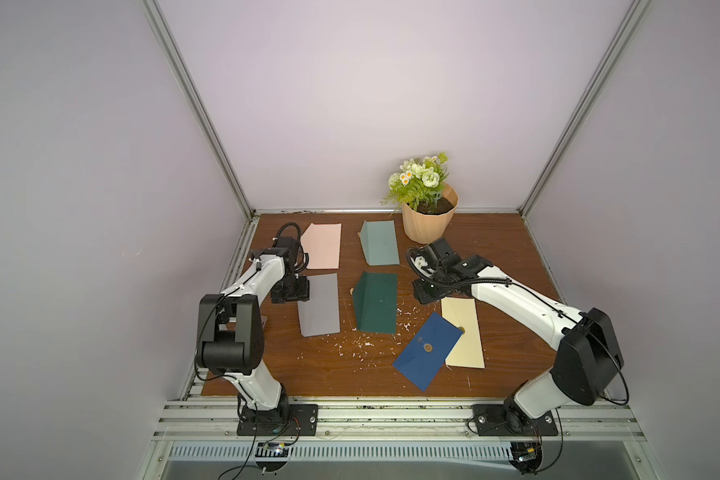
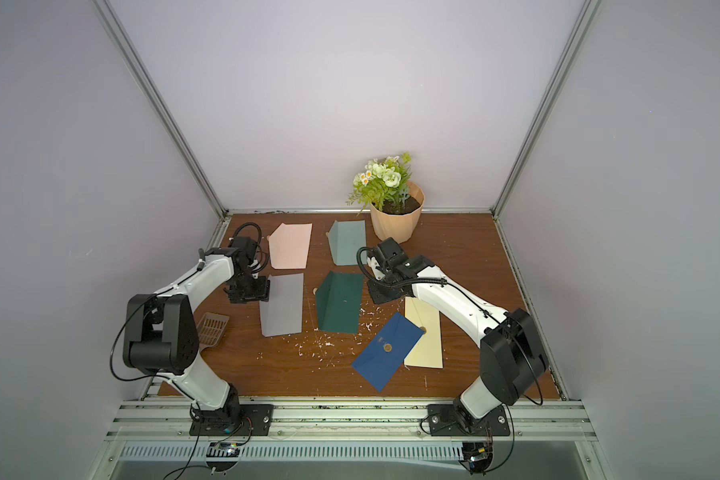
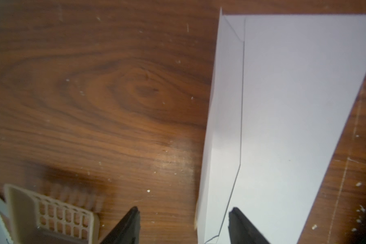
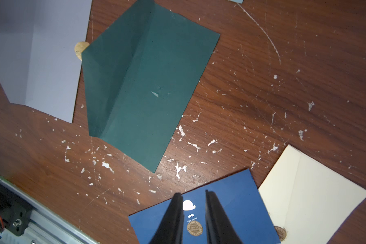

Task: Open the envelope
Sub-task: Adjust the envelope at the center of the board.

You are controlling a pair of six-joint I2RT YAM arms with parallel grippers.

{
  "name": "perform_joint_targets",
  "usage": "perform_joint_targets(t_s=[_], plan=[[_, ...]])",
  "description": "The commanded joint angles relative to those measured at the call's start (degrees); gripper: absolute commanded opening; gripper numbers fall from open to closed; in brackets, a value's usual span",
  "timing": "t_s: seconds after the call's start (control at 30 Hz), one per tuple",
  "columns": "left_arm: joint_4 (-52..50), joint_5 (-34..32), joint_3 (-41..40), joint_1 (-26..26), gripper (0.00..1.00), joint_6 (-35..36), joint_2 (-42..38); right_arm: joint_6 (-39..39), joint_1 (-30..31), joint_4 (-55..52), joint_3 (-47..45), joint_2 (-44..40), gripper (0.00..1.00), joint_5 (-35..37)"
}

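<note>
1. The grey envelope lies left of centre on the wooden table, its flap lifted along its left edge
2. The left gripper stands wide open astride that flap, gripping nothing
3. The right gripper, narrowly parted and empty, points toward the sealed navy envelope

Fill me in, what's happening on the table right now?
The left end effector has its jaws apart around the raised flap of the grey envelope, not clamping it. The right end effector hangs above the table, jaws slightly apart and empty, aimed at the blue envelope. That one overlaps the cream envelope; both are sealed with round stickers. The dark green envelope and pale teal envelope already have flaps up.
</note>
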Motion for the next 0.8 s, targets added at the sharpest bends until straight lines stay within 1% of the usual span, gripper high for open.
perform_joint_targets(t_s=[0.0, 0.03, 0.07, 0.1, 0.17, 0.2, 0.23, 0.27, 0.3, 0.33, 0.37, 0.4, 0.43, 0.53, 0.63, 0.7, 0.77], plan=[[-2.2, -0.3, 2.5, 0.9, 0.69, 0.4, -3.6, 0.8, -0.2, -0.6, -0.6, -2.1, 0.26, -1.2], [-2.2, 1.6, 3.3, 0.9, 0.69, 0.9, -4.4, 0.8, -0.2, -0.7, -0.6, -2.1, 0.26, -1.3], [-1.9, 5.3, 4.1, 0.9, 0.67, 1.9, -5.4, 0.9, -0.2, -0.7, -0.7, -2.0, 0.26, -1.4], [-1.4, 9.5, 4.6, 0.8, 0.64, 2.9, -6.2, 1.0, -0.2, -0.6, -0.7, -1.9, 0.26, -1.6], [-0.1, 14.7, 4.6, -0.2, 0.58, 3.5, -6.9, 1.3, -0.2, -0.5, -0.5, -1.5, 0.26, -2.0], [0.0, 15.3, 4.7, -1.2, 0.52, 3.3, -6.6, 1.4, -0.1, -0.5, -0.4, -1.3, 0.26, -2.1], [0.0, 15.2, 4.9, -2.1, 0.42, 2.7, -6.0, 1.4, -0.2, -0.5, -0.1, -1.2, 0.26, -2.0], [0.0, 15.5, 5.1, -2.9, 0.28, 2.3, -5.3, 1.5, -0.2, -0.6, 0.1, -1.0, 0.26, -1.9], [0.1, 15.2, 5.5, -4.0, 0.19, 1.5, -4.9, 1.4, -0.2, -0.7, 0.3, -1.0, 0.26, -1.5], [0.1, 14.6, 6.0, -5.3, 0.2, 0.9, -4.7, 1.5, -0.1, -0.6, 0.4, -1.1, 0.26, -1.0], [0.0, 13.6, 7.1, -7.0, 0.33, 0.3, -4.5, 1.7, -0.2, -0.7, 0.5, -0.9, 0.27, -0.3], [0.1, 12.6, 8.5, -8.8, 0.48, -0.4, -4.5, 1.9, -0.1, -1.0, 0.8, -0.8, 0.29, 0.5], [0.2, 12.1, 9.9, -10.3, 0.52, -1.3, -4.4, 2.3, -0.3, -1.3, 1.0, -0.6, 0.3, 1.1], [1.4, 12.2, 14.7, -15.3, 0.49, -3.5, -3.9, 3.6, -0.3, -2.2, 0.9, 0.0, 0.31, 1.8], [2.9, 14.9, 20.2, -19.4, 0.51, -4.4, -2.3, 5.4, -0.4, -3.4, 0.5, -0.1, 0.31, 2.2], [6.0, 20.8, 20.9, -21.3, 0.54, -6.0, -0.8, 6.8, -0.7, -3.9, -0.4, -0.9, 0.34, 2.1], [10.0, 25.1, 19.7, -23.3, 0.57, -7.7, 0.4, 8.6, -1.2, -4.7, -1.7, -2.0, 0.35, 1.9]])
